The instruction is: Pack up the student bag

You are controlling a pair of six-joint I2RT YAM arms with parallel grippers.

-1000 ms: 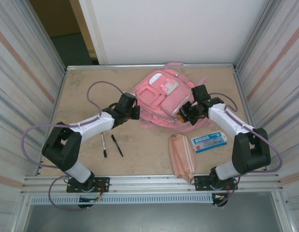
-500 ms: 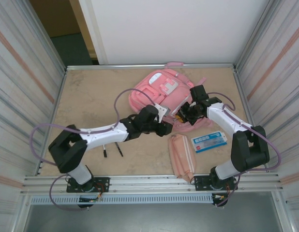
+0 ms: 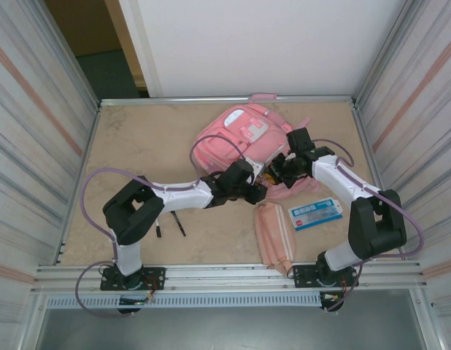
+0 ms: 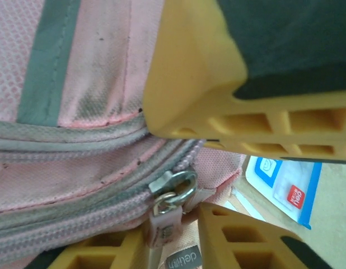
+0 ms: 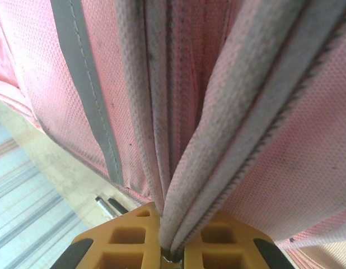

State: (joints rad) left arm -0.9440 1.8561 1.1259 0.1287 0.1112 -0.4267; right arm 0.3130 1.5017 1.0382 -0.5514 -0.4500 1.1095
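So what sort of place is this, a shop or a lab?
Probably a robot test booth: ribbed metal walls enclose a small beige tabletop, a white-and-black left arm and right arm are bolted at its aluminium front rail, and a soft pink fabric backpack lies there.

Pink student bag (image 3: pixel 227 143), flat, far centre

We are looking down into a narrow booth where a scuffed tan tabletop (image 3: pixel 138 146) is lying under flat, even light. A ribbed left wall (image 3: pixel 28 109) and a ribbed right wall (image 3: pixel 422 95), both grey with a faint reddish stripe, are closing it in. A plain white back wall (image 3: pixel 269 44) is standing behind the far edge. At the upper left, a gap is showing dark green floor (image 3: pixel 109 76) beside a brown panel (image 3: pixel 79 22). Aluminium rails (image 3: pixel 225 275) are running along the near edge.
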